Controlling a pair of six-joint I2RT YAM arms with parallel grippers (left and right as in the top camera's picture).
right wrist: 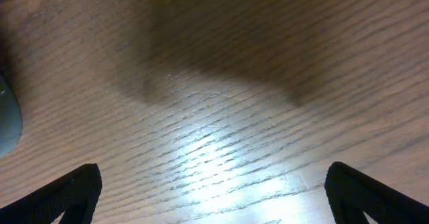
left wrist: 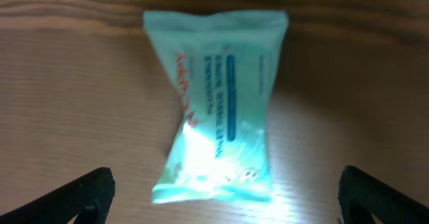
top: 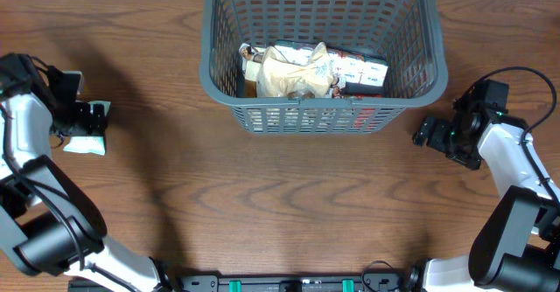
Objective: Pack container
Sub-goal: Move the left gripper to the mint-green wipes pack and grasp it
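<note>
Container [top: 319, 117] stands on worktop [top: 280, 205], part filled. Well left of it, left claw [left wrist: 224, 190] spread astride teal packet [left wrist: 218, 103], apparently lined for pickup. Right claw [right wrist: 214, 190] spread, empty, just right.

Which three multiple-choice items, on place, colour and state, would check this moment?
1. The teal packet lies: A in the basket; B on the table; C on the basket's rim.
2. The basket is: A grey; B red; C white.
3. The left end effector is: A shut on the packet; B open, holding nothing; C shut on the basket.
Key: 1 B, wood grain shows around the packet; 2 A, its lattice walls are grey; 3 B, its fingers stand wide apart, off the packet.
</note>
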